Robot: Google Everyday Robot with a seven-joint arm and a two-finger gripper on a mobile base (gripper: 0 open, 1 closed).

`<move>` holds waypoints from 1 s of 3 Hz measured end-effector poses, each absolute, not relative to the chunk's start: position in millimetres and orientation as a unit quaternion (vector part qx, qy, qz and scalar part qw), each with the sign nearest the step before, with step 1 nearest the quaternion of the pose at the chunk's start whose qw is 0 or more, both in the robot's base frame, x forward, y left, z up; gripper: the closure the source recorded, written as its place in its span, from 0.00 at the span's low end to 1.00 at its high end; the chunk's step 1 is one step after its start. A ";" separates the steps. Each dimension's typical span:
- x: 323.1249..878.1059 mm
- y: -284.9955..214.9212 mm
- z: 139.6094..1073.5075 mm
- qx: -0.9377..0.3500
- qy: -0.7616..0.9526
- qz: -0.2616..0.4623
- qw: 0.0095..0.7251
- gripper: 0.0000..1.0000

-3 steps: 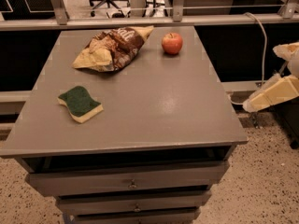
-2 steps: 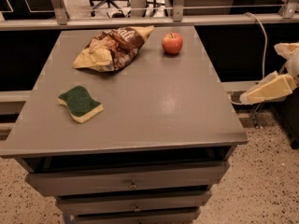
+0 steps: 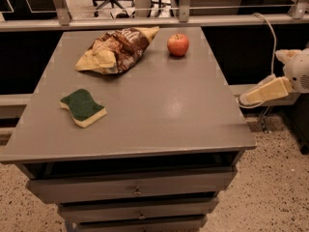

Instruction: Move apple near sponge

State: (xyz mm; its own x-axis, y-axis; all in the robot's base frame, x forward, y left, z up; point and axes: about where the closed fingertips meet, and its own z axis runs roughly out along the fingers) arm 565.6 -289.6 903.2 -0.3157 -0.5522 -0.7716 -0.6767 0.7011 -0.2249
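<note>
The red apple [image 3: 178, 45] with a short stem sits upright at the far right of the grey table top [image 3: 169, 105]. The sponge [image 3: 83, 107], dark green on a pale yellow base, lies flat at the near left of the table, well apart from the apple. My gripper [image 3: 248, 98], cream coloured, hangs off the table's right side, just outside the right edge and about level with the table's middle. It is empty and touches nothing, and it is well short of the apple.
A crumpled brown-and-yellow snack bag [image 3: 116, 50] lies at the far left-centre, between sponge and apple. A metal rail [image 3: 145, 21] runs behind the table. Drawers [image 3: 137, 190] sit below the front edge. A cable [image 3: 270, 33] hangs at the right.
My gripper has moved a little left and down, closer to the table's right edge. The apple, sponge and bag have not moved.
</note>
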 end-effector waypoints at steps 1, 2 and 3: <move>579.4 -284.7 894.1 -0.372 0.804 0.073 0.457 0.00; 611.8 -276.2 890.0 -0.363 0.788 0.087 0.489 0.00; 644.8 -268.3 897.3 -0.358 0.766 0.104 0.523 0.00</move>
